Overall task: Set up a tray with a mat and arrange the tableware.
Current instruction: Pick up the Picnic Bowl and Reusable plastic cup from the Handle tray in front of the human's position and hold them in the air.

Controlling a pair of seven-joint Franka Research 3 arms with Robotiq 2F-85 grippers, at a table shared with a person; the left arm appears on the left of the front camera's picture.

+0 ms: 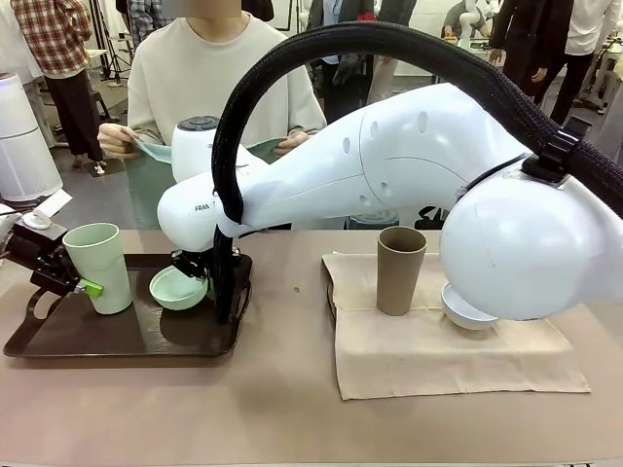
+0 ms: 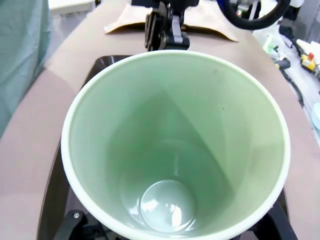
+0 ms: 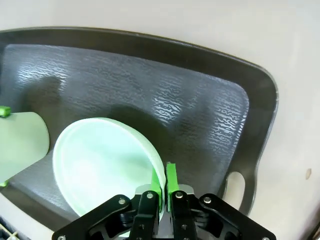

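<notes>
Mostly open counter fronts the mat, which bears the brown tumbler and white bowl near its far edge. At the tray, the left hand clamps the green tumbler; the right hand pinches the rim of the green bowl. The right arm reads "FRAN".

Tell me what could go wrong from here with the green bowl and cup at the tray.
The right claw pinches the mint bowl by its thin rim alone, so it could slip or tip.
The mint tumbler is close beside that bowl, so moving either could knock the other.
</notes>
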